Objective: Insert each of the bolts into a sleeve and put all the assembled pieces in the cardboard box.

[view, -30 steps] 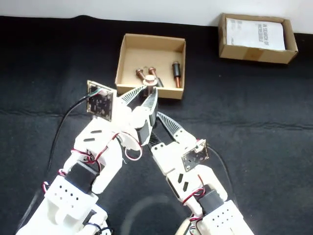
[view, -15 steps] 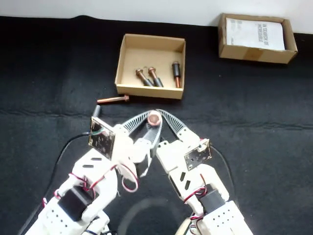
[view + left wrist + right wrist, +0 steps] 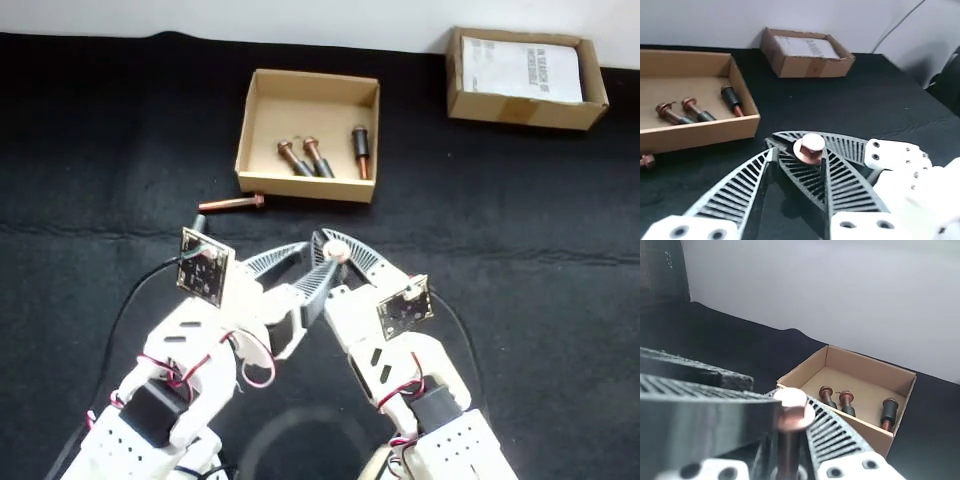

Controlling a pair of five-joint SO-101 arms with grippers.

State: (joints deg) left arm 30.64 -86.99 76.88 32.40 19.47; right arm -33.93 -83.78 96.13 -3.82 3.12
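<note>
Printed sheet (image 3: 522, 67): rows of dark print, too small to make out.
Sheet location: inside the second cardboard box (image 3: 520, 112), far ahead of the right gripper (image 3: 335, 255), off to its right.
Other legible text, numbers, signs: none.

Three pieces (image 3: 320, 158) lie in the box (image 3: 262, 110), bolt (image 3: 231, 204) before it.

Black table (image 3: 560, 230) — cardboard box (image 3: 300, 187), loose bolt (image 3: 232, 204) just beside it, second box (image 3: 525, 108) well apart.
</note>
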